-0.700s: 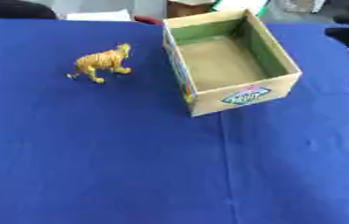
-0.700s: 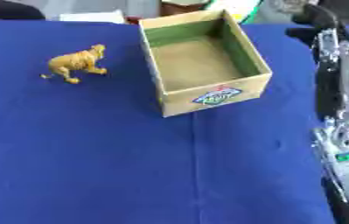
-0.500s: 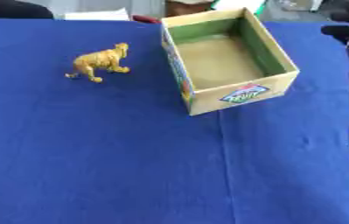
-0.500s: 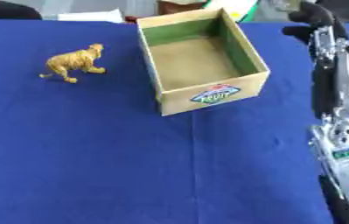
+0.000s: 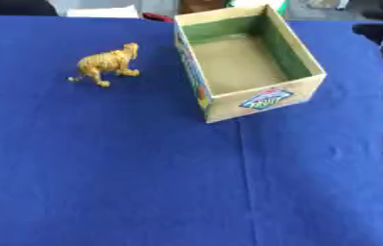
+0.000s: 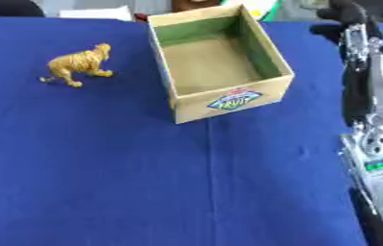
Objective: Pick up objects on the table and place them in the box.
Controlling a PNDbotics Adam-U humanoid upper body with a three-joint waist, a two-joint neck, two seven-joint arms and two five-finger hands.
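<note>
Box (image 6: 220, 57) open, colourful front label (image 6: 231, 100) reads "FRUIT"

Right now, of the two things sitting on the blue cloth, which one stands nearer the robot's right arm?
The open cardboard box. It stands right of centre, close to the right arm at the picture's right edge, while the toy tiger stands to the box's left.

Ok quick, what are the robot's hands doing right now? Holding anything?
Left robot hand: not in view.
Right robot hand: a dark shape at the top right, beyond the box; cannot tell whether it is open or closed, and nothing shows in it.
</note>
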